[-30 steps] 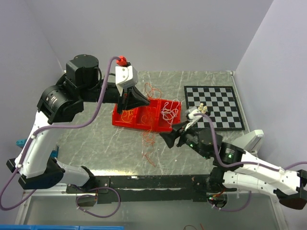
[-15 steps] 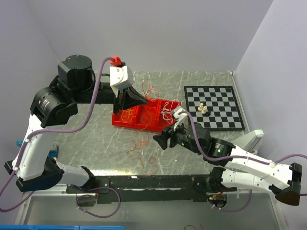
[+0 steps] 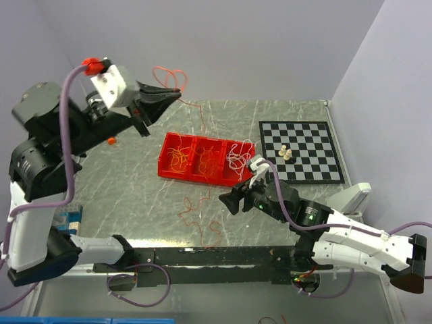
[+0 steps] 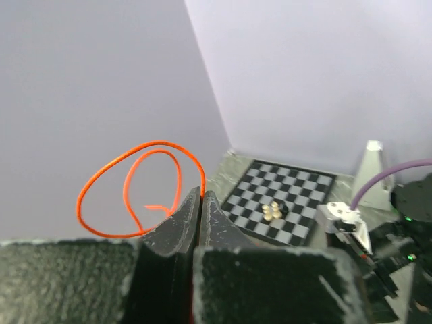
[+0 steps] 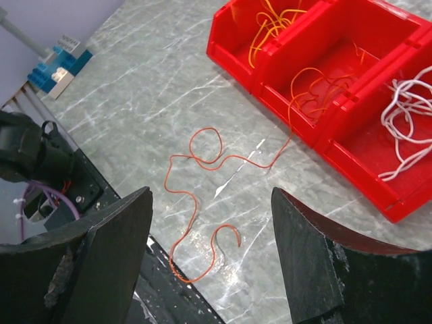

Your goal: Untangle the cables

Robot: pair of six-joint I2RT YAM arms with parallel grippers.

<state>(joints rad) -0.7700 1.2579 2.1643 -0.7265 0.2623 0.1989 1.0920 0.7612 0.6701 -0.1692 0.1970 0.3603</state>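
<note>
Left claw (image 4: pixel 202 199) pinches 1 orange cable (image 4: pixel 158 142) aloft; right claw (image 5: pixel 209 250) spread over 1 loose strand (image 5: pixel 206 129).

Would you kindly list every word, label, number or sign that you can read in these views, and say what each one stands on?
No text is readable in any view.
Blue and white box at the table's edge: its white label carries small print, too blurred to read.
Chessboard: no letters or numbers visible on its border.
Red tray: no label visible.
</note>
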